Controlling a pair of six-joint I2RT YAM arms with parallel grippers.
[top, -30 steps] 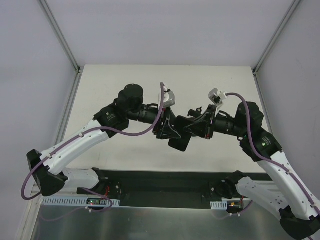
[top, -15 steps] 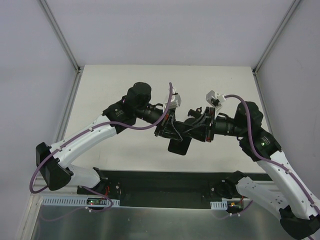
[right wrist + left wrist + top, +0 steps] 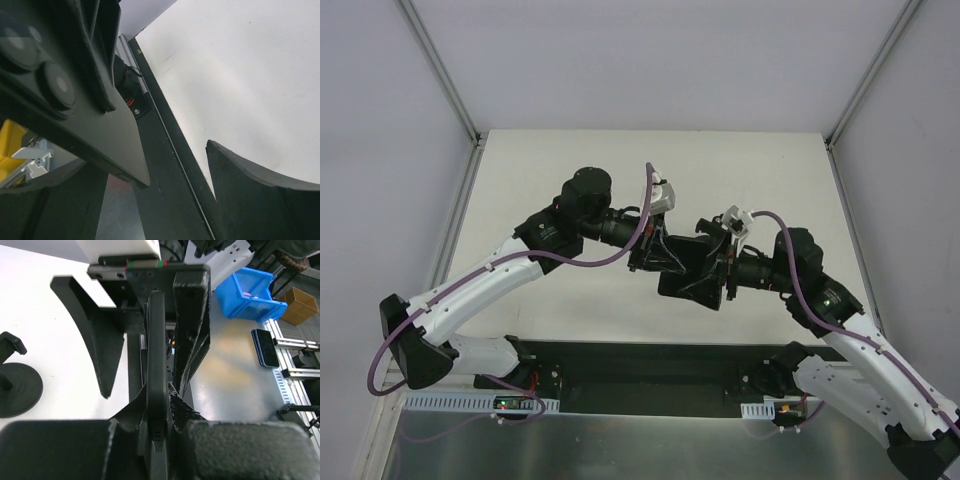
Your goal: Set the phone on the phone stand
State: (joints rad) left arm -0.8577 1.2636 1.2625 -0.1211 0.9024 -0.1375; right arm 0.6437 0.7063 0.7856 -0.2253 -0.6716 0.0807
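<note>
A thin, stiff, glossy phone [image 3: 156, 340], probably light and slippery, hangs over the table [image 3: 570, 170], safest pinched across its flat faces as the tightly closed left gripper [image 3: 156, 407] has it, while the right gripper [image 3: 708, 265] gapes around it, holding nothing.

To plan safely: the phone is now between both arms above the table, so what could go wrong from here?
1. The left jaws pinch the phone near one end only; it could pivot or slip.
2. The open right jaws flank it closely; pulling back could knock it.
</note>
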